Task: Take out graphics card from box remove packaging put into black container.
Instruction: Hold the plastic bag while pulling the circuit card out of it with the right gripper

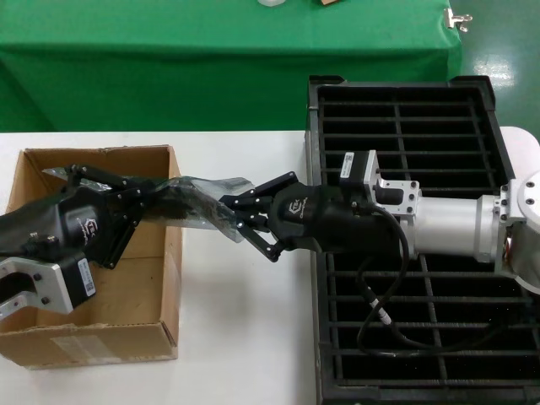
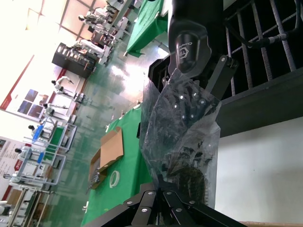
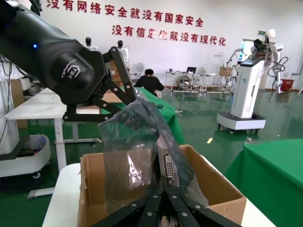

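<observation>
Head view: both my grippers hold one bagged object stretched between them above the desk [image 1: 245, 337]. My left gripper [image 1: 160, 192] reaches over the left wall of the box [image 1: 93, 342], its fingers closed on one end of the packaging [image 1: 198, 201]. My right gripper [image 1: 238, 219] comes from over the black container [image 1: 405, 114] and is closed on the other end of the packaging, above the strip of desk between box and container.

The box sits near the desk's left edge, open side up, with a pale label on its near outer wall. The black container lies along the desk's right edge, apart from the box, its narrow slots in two columns.

Right wrist view: the packaging [image 3: 137, 151] hangs crinkled between my right fingers [image 3: 151, 208] and my left gripper [image 3: 124, 97]. Inside it shows the metal end bracket of the graphics card [image 3: 168, 165], with a connector on it, held above the open box [image 3: 222, 194]. The card is thus still inside the bag, lifted clear of the box and not in the container.

Left wrist view: the packaging [image 2: 182, 137] spans from my left fingers [image 2: 156, 203] to my right gripper [image 2: 194, 90]; the card cannot be made out through the plastic here.
</observation>
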`<state>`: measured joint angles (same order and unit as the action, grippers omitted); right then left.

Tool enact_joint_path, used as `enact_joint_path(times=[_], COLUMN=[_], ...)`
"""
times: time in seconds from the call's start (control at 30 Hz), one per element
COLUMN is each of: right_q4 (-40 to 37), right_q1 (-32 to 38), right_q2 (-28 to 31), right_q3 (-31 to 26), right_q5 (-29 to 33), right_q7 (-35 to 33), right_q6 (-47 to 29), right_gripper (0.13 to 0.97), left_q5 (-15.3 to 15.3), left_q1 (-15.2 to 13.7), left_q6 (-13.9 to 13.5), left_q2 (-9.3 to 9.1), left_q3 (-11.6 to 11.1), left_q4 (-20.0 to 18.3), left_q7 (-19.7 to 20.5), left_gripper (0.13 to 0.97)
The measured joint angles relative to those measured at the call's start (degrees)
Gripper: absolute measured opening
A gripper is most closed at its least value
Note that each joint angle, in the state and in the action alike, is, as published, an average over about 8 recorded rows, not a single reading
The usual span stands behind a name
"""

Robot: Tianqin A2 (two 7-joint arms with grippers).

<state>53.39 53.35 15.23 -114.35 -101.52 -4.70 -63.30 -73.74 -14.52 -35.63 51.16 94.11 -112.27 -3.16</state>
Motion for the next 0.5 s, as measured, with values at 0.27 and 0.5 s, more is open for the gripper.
enact_joint_path(times=[0.27, 0.5], right_q4=[-0.6, -1.3], right_q1=[0.2, 0.5], right_q2=[-0.2, -0.7], right_q3=[0.0, 0.3], right_q5=[0.0, -0.2], right_q7=[-0.1, -0.4], right_q6=[0.1, 0.3], right_gripper=[0.163, 0.198], left_q5=[0.0, 0.0], left_q1=[0.0, 0.0], left_q6=[0.0, 0.0], left_q2=[0.00, 0.00], left_q3=[0.0, 0.0], left_q4=[0.0, 0.0], left_q7=[0.0, 0.0], left_gripper=[0.139, 0.139])
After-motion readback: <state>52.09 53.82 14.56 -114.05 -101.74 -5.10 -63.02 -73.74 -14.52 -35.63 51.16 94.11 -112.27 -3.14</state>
